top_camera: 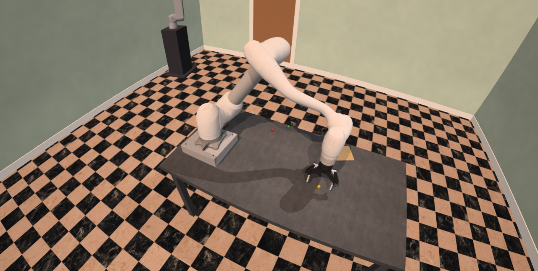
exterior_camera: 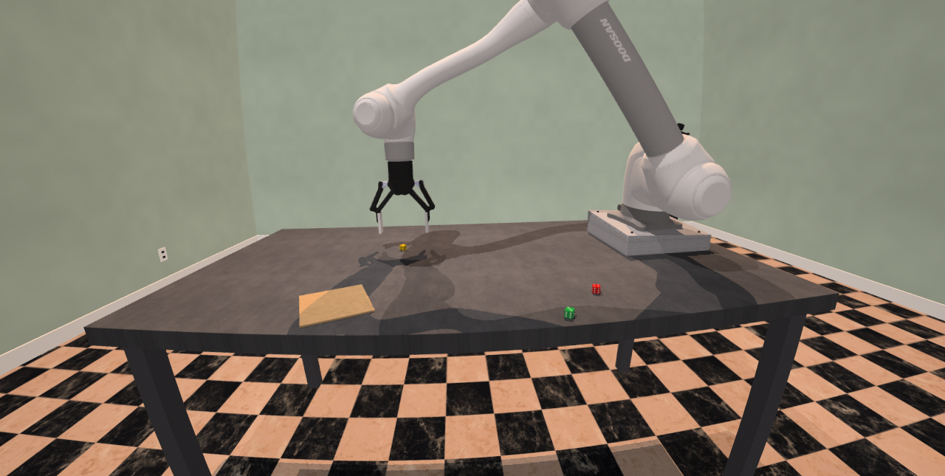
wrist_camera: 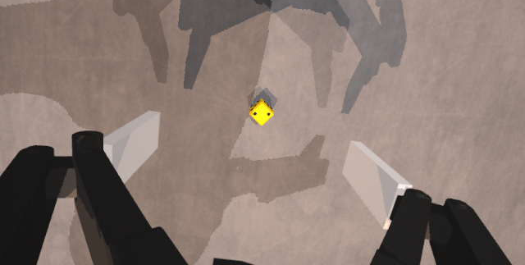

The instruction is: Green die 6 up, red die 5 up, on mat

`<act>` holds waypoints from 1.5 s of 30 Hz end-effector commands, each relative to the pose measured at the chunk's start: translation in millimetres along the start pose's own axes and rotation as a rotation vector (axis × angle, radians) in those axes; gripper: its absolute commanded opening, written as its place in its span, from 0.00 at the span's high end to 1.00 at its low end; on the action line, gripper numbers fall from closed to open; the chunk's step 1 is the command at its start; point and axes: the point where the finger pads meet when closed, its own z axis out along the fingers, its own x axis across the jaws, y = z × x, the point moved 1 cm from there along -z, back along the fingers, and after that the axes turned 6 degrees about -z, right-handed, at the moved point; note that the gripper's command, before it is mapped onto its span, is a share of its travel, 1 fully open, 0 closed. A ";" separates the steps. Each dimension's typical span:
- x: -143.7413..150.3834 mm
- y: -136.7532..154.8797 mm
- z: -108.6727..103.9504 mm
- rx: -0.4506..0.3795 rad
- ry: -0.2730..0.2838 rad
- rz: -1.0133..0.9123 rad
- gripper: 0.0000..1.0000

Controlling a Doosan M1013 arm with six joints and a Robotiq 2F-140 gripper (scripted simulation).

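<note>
My gripper [top_camera: 319, 184] [exterior_camera: 403, 231] [wrist_camera: 255, 144] is open and empty, pointing down above the yellow die. The yellow die [top_camera: 318, 186] [exterior_camera: 403, 247] [wrist_camera: 262, 112] sits on the table with 2 on top, its corners turned toward the fingers in the wrist view. The red die [top_camera: 272, 130] [exterior_camera: 596, 288] and the green die [top_camera: 288, 127] [exterior_camera: 569, 313] sit on the table, off the mat, near the edge far from the top camera. Their top numbers are too small to tell. The tan mat [top_camera: 347, 153] [exterior_camera: 335, 305] is partly hidden by the arm in the top view.
The dark table [top_camera: 255, 194] [exterior_camera: 218, 294] carries the arm's base block [top_camera: 201, 154] [exterior_camera: 654, 241] at one end. The raised arm spans over the table. A second small arm stands on a black pedestal [top_camera: 176, 51] away from the table.
</note>
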 end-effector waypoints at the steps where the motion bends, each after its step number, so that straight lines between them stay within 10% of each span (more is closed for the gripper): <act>1: -0.6 -1.4 3.0 0.000 0.000 -0.004 0.00; 45: -23.7 -22.9 3.0 0.000 0.000 -0.004 0.00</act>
